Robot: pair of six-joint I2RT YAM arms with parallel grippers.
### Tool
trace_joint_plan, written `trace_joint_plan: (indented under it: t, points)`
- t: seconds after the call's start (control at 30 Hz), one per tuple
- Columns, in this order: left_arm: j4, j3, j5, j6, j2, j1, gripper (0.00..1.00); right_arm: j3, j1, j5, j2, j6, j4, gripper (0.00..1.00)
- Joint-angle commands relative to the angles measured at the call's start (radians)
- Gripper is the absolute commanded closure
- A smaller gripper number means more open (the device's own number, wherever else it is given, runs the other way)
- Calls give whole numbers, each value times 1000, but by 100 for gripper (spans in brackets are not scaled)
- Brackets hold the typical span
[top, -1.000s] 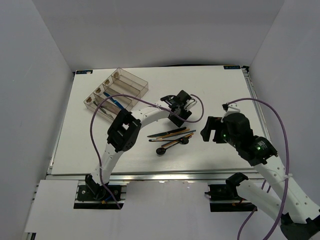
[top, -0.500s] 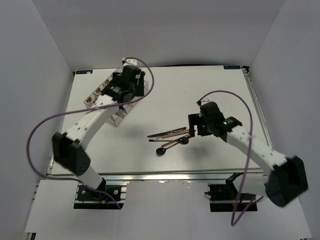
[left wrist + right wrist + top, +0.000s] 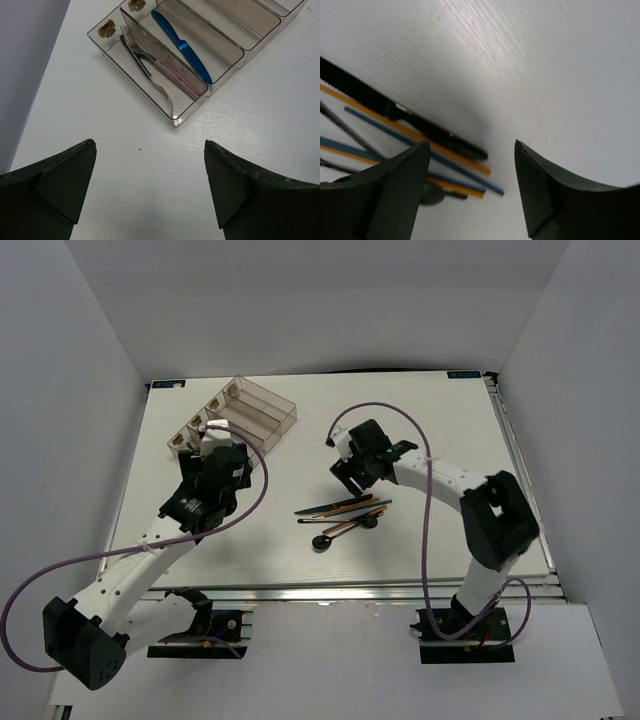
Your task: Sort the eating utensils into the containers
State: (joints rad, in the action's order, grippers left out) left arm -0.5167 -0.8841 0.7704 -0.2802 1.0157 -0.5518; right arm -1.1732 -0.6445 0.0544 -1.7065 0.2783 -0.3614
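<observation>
The clear organizer tray [image 3: 268, 402] stands at the back left. In the left wrist view its nearest compartment [image 3: 131, 79] holds a pink-handled fork [image 3: 172, 75] and a dark-handled fork [image 3: 136, 56]; the compartment beside it holds a blue knife [image 3: 182, 46]. My left gripper [image 3: 212, 443] is open and empty just in front of the tray [image 3: 150, 192]. A loose pile of utensils [image 3: 345, 512] lies mid-table: a black knife [image 3: 405, 117], orange [image 3: 445, 150] and blue chopsticks [image 3: 465, 172], and a black spoon [image 3: 322, 542]. My right gripper [image 3: 352, 476] is open and empty, right above the pile's far end [image 3: 470, 192].
The white table [image 3: 440, 430] has white walls on three sides. The tray's two far compartments [image 3: 240, 20] look empty. The left arm's purple cable [image 3: 255, 475] loops over the table beside the tray. The right arm arches over the table's right half.
My left gripper went from the pile to over the tray, then drew back to its front. My right gripper moved left to the pile. The pile has not shifted.
</observation>
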Motion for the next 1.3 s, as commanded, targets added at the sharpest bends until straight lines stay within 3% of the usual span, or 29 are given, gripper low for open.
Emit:
trace_joint_plan:
  t: [0.0, 0.07, 0.13, 0.57, 1.17, 1.27]
  points:
    - [63, 13, 26, -17, -17, 0, 2, -134, -17, -126, -106, 147, -65, 27]
    - [61, 16, 17, -17, -16, 0, 2, -160, -29, -110, -169, 171, -71, 11]
    - [66, 16, -5, -14, -14, 0, 2, -161, -44, -100, -195, 182, -44, 11]
    - [67, 23, -46, 4, -9, 0, 2, -204, -57, -123, -251, 254, -82, 19]
    - [69, 27, -75, 9, -8, 0, 2, -102, -46, -137, -220, 298, -80, 25]
    - [67, 28, -74, 7, -9, 0, 2, -118, -30, -131, -269, 306, -80, 31]
